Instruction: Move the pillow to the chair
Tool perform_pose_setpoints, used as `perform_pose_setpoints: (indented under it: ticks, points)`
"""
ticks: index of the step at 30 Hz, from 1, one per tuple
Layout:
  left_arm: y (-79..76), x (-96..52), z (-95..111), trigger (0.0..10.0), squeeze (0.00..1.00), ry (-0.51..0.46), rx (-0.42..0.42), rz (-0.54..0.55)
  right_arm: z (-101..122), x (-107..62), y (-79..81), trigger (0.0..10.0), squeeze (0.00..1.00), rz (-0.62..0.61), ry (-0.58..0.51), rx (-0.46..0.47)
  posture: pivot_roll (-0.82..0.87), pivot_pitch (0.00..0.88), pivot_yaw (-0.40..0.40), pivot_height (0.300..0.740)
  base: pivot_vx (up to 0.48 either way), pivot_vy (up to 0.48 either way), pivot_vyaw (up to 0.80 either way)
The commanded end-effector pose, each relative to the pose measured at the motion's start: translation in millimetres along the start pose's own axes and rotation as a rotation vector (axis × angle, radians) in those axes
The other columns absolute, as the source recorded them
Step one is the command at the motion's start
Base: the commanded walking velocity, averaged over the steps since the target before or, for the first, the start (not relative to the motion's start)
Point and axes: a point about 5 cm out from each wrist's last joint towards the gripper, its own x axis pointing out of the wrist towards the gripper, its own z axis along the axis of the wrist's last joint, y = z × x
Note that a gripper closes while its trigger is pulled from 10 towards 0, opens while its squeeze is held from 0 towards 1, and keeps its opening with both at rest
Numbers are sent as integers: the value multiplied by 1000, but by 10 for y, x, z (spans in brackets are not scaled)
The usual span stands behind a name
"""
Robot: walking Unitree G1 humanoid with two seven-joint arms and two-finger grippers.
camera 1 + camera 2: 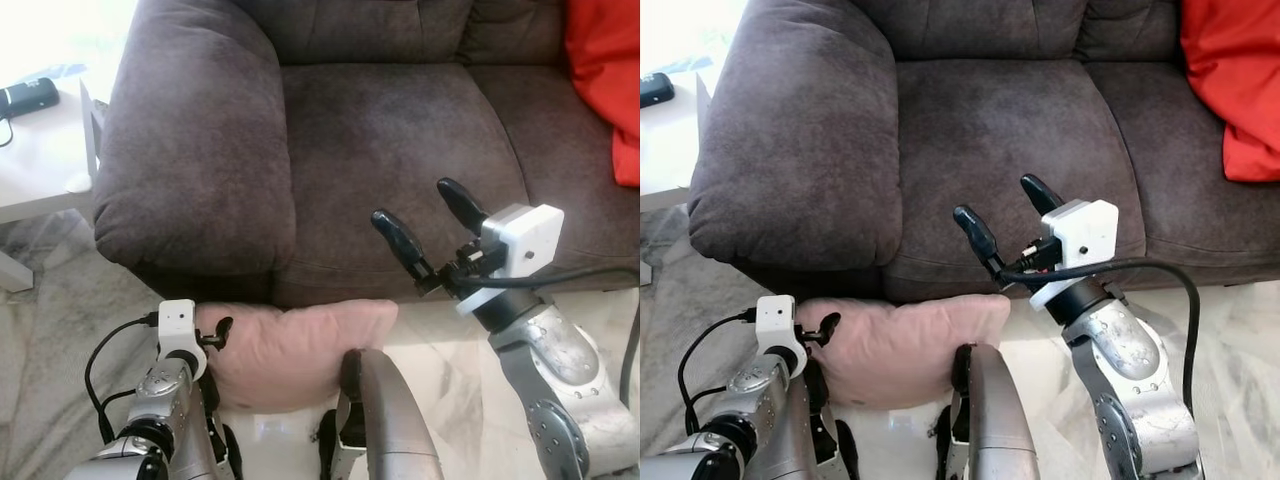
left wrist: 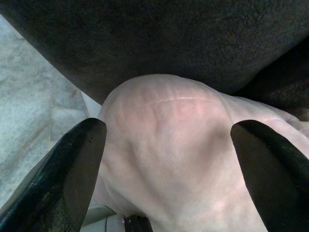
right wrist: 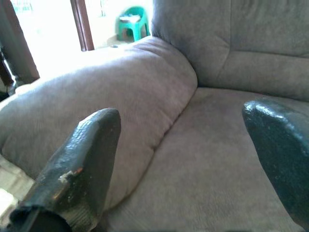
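- Nearest my head cam: silver leg/torso part at the bottom centre, pressed against the lower edge of the pink pillow.
- Pillow sits on the pale marble floor, jammed against the front base of the dark brown sofa, below the seam between armrest and seat cushion.
- Left claw is low on my left, at the pillow's left end. On the left wrist cam I see both black fingers spread wide with the pillow bulging between them; fingers flank the fabric, and I can't tell if they touch it. Not clamped.
- Right claw is raised over the front edge of the sofa seat cushion, well apart from the pillow. Its 2 fingers are wide apart, nothing between them. The right wrist cam looks along the seat toward the armrest.
- Black cable loops off the right wrist's white camera block.
- Red cushion at the sofa's right end, leaning on the backrest.
- White desk left of the armrest, with a dark object on it; can't tell what it is.
- Small green chair shows far off on the right wrist cam, in bright light beyond the armrest.
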Motion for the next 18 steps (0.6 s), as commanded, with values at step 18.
perform_pose_setpoints:
  ticks: [18]
  points:
    - [16, -35, -46, 10000, 0, -12, 1, -8, -409, -42, -579, 10000, 0, -233, 114, 8, -158, 381, -169, 542, 0, 0, 0]
